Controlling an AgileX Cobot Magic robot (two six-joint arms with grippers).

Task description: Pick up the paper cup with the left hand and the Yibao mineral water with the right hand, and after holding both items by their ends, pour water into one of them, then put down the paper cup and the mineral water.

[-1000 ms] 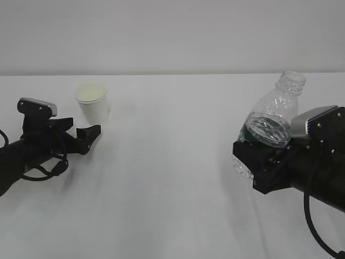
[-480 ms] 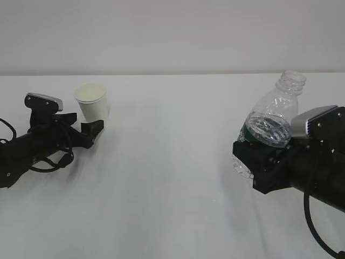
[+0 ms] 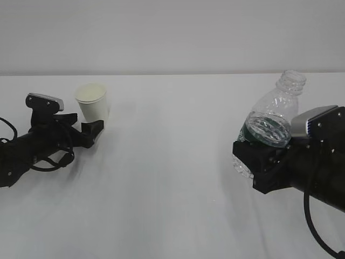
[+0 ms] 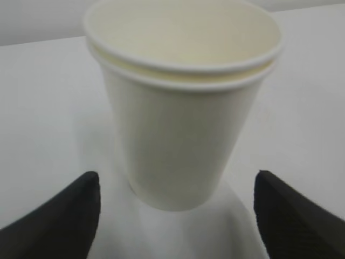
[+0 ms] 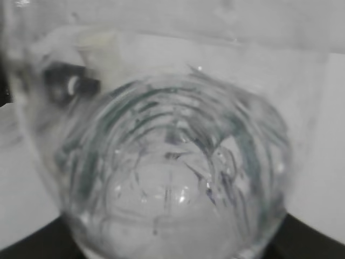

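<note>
The white paper cup (image 3: pixel 92 102) stands upright on the table at the far left. In the left wrist view the cup (image 4: pixel 183 118) fills the middle and shows a double rolled rim. My left gripper (image 3: pixel 87 129) is open, its two black fingers (image 4: pixel 62 218) either side of the cup's base and not touching it. My right gripper (image 3: pixel 253 159) is shut on the lower part of the Yibao mineral water (image 3: pixel 272 118). It holds the bottle above the table, tilted, with the open neck up and to the right. The bottle (image 5: pixel 172 178) fills the right wrist view.
The white table (image 3: pixel 172 178) runs to a pale wall behind. The left arm's cables (image 3: pixel 51 162) loop low over the table. No other objects show between the arms.
My left gripper has moved forward so its open fingers sit round the cup's base; it has barely moved in the last half second. The right arm and the bottle have not moved.
</note>
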